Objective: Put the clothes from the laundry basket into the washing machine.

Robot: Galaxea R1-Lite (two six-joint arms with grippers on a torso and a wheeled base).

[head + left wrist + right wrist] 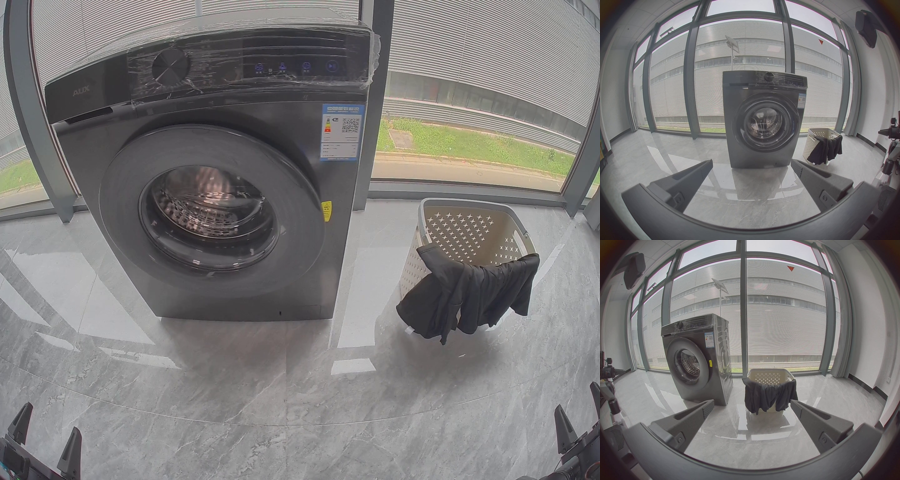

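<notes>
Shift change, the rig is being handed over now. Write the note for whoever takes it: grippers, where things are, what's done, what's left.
Left gripper: open, empty.
Right gripper: open, empty. Both are well short of the work.
Garment: dark, draped over the front rim of the basket, which is on the floor to the right of the washer.
Washer door looks shut.
Done: nothing loaded.
Left: open the door, take the garment, put it in the drum.
</notes>
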